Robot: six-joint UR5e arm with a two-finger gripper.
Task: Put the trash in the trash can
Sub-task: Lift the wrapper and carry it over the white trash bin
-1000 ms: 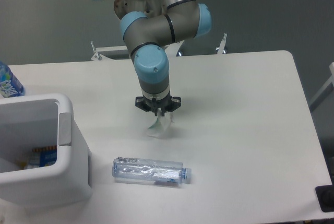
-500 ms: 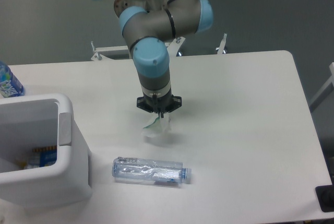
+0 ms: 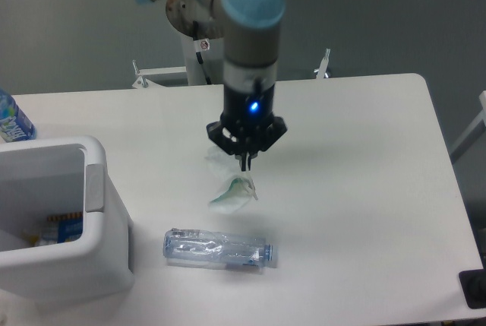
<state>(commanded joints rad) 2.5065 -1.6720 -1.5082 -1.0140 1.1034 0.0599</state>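
- While the gripper (image 3: 244, 165) pinches one white scrap (image 3: 232, 193) above the table (image 3: 364, 189), its fingers are closed on it.
- One crushed bottle (image 3: 220, 249) lies near one trash can (image 3: 57, 219).

The bent white scrap (image 3: 234, 191) is hanging just under the claw (image 3: 245, 163), the crushed bottle (image 3: 220, 249) lying further below, the white bin (image 3: 91, 189) standing far left.

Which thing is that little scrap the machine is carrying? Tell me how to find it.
Start at the big white trash can on the table's left side, then look right to the arm's hand. Hanging just below it is the paper scrap: small, bent, whitish, lifted above the table, unlike the crushed clear bottle lying flat nearer the front edge.
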